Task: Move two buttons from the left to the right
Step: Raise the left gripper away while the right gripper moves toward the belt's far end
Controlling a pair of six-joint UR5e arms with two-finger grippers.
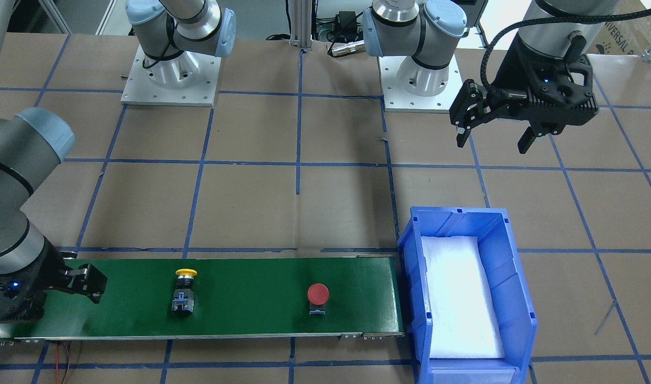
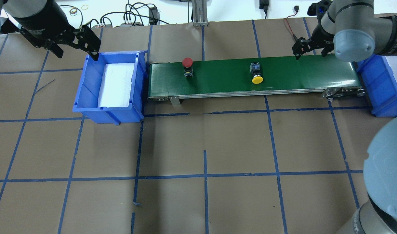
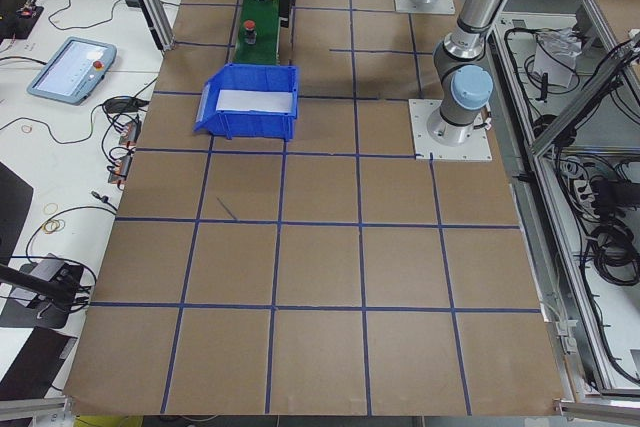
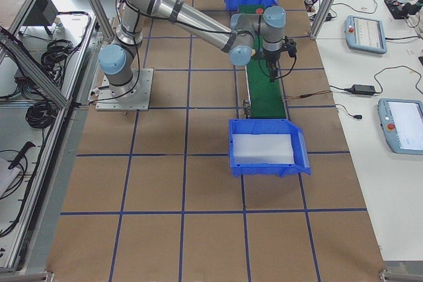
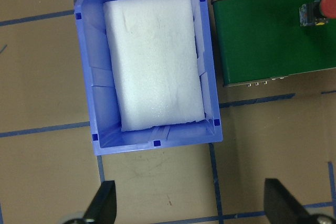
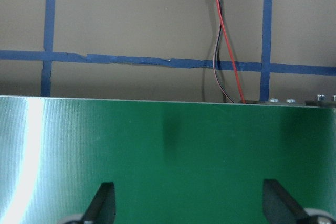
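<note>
Right arm [image 1: 10, 160]: nearest the front camera, far left; smooth grey tube with rounded pale-blue joint caps.
Right claw [image 6: 187, 192]: black fingers spread wide with nothing between them, low over one end of the belt.
Belt [image 1: 250, 314]: flat dark-green strip with a faint sheen, running from under this claw toward the other.
Yellow button [image 1: 184, 290]: on the belt, well apart from the right claw; it seems to lie on its side, cap toward the robot.
Red button [image 1: 318, 300]: farther along the belt, apparently upright, nearer the left claw but well below it.
Handling: both look small, stiff and dense for their size. The domed caps are probably slick, so the squarish black-and-grey bodies are the better hold, gripped across flat sides. On the red one that means gripping under the overhanging cap.
Bin [image 1: 410, 250]: hard blue plastic with sloped walls, touching the belt's end.
Foam pad [image 1: 458, 298]: white, soft-looking, lining the bin floor.
Left claw [image 1: 491, 145]: wide open and empty, high up, with the bin below and just ahead of its fingers.
Desk [image 1: 330, 202]: brown paper with a blue tape grid.
</note>
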